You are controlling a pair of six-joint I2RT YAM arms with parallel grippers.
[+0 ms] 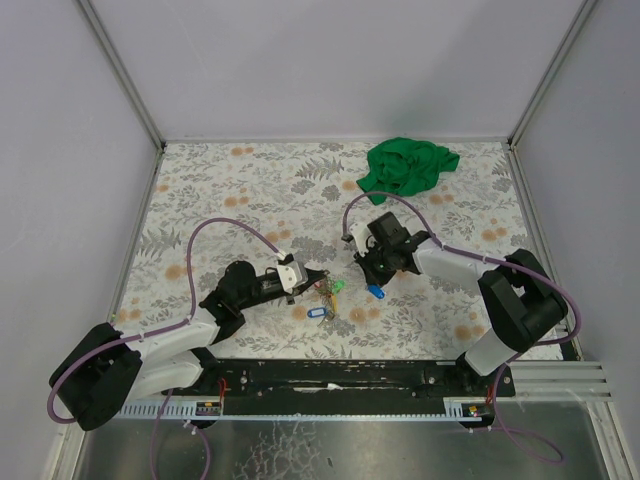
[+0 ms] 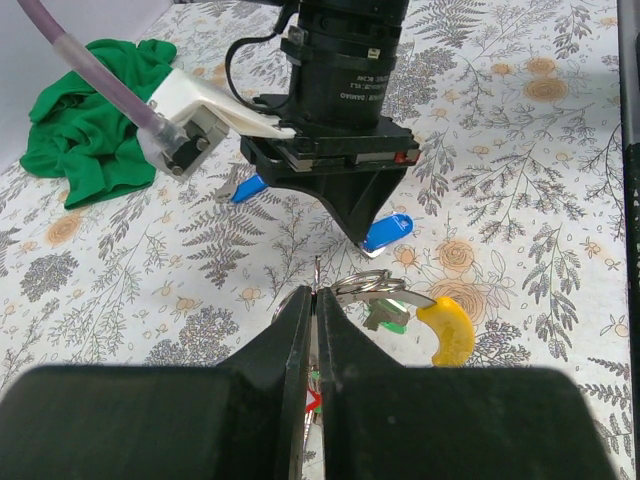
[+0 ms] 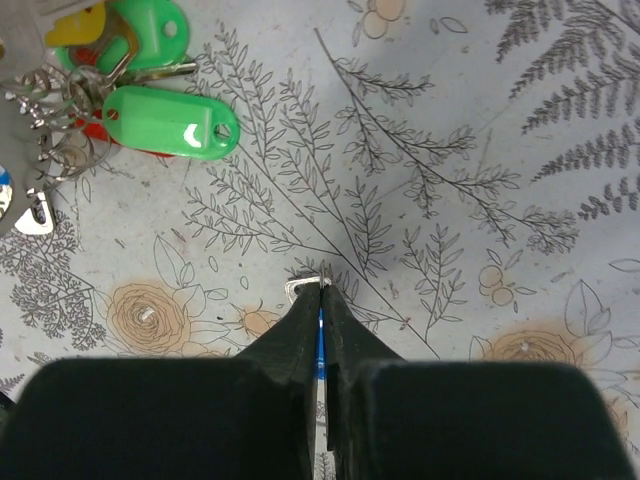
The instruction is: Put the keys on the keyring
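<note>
My left gripper (image 1: 312,283) (image 2: 317,292) is shut on the thin silvery keyring (image 2: 368,284), which is well above the table. A yellow key (image 2: 447,330) and a green key (image 2: 386,316) hang on the keyring, and a red one shows between the jaws. The bunch (image 1: 326,291) also shows in the right wrist view, with a green tag (image 3: 170,122) and small rings (image 3: 57,110). My right gripper (image 1: 372,280) (image 3: 322,285) is shut on a blue key (image 2: 388,232) (image 1: 376,292) just right of the bunch. The key's metal end (image 3: 304,288) pokes out at the tips.
A second blue key (image 2: 245,188) lies on the floral table beyond the right gripper. A blue tag (image 1: 318,312) lies just in front of the bunch. A crumpled green cloth (image 1: 408,165) (image 2: 90,110) sits at the back right. Walls enclose the table on three sides.
</note>
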